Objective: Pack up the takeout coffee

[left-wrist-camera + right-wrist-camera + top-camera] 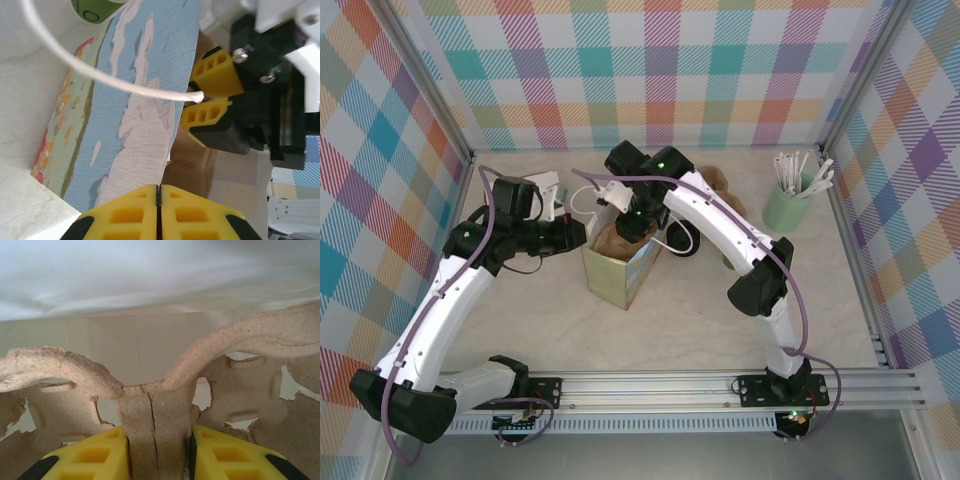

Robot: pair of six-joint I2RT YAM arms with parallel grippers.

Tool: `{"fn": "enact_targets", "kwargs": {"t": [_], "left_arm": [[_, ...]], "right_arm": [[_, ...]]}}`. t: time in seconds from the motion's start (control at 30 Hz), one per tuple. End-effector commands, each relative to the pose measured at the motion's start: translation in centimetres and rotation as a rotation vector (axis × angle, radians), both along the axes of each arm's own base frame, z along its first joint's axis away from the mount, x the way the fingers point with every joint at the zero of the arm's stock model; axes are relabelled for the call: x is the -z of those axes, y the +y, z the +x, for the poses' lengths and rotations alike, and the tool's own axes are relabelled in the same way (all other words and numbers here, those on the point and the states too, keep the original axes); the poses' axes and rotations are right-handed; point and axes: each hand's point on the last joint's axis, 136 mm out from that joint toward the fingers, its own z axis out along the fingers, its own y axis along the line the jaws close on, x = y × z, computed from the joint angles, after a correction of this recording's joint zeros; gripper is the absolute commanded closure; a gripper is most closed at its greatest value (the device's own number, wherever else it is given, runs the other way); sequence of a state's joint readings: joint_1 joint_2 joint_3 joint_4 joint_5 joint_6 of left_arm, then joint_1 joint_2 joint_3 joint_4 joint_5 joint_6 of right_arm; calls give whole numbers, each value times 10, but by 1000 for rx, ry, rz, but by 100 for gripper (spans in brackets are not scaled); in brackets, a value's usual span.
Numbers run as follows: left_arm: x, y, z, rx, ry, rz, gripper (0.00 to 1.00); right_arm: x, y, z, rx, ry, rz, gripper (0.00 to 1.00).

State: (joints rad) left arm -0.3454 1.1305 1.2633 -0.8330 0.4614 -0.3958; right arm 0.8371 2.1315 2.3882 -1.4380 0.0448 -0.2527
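Observation:
A printed paper bag (620, 272) stands open mid-table. My left gripper (582, 235) is at its left rim; in the left wrist view its fingers (159, 187) are shut together where the bag's wall (135, 100) meets them. My right gripper (628, 228) reaches into the bag's mouth, part open astride the middle ridge of a brown pulp cup carrier (155, 410) that sits against the bag's pale inside. A green cup wall (95, 7) shows beyond the bag. A dark round shape (684, 244), perhaps the lid, lies half hidden under my right arm.
A mint-green pot of white sticks (788, 200) stands at the back right. Brown items (716, 178) sit behind my right arm. The bag's white cord handle (100, 75) arcs across the left wrist view. Checked walls close in the table on three sides.

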Motion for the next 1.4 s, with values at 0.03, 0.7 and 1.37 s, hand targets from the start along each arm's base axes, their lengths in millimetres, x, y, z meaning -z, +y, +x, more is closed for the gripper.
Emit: {"fn": "enact_targets", "kwargs": {"t": [0.03, 0.7, 1.37], "left_arm": [[-20, -6, 4, 9, -59, -31, 92], [-9, 6, 12, -99, -34, -4, 94], [-15, -3, 5, -46, -58, -42, 94]], "right_arm": [[16, -4, -8, -22, 42, -61, 67], [18, -11, -18, -16, 60, -61, 68], [64, -14, -15, -10, 131, -182, 64]]}}
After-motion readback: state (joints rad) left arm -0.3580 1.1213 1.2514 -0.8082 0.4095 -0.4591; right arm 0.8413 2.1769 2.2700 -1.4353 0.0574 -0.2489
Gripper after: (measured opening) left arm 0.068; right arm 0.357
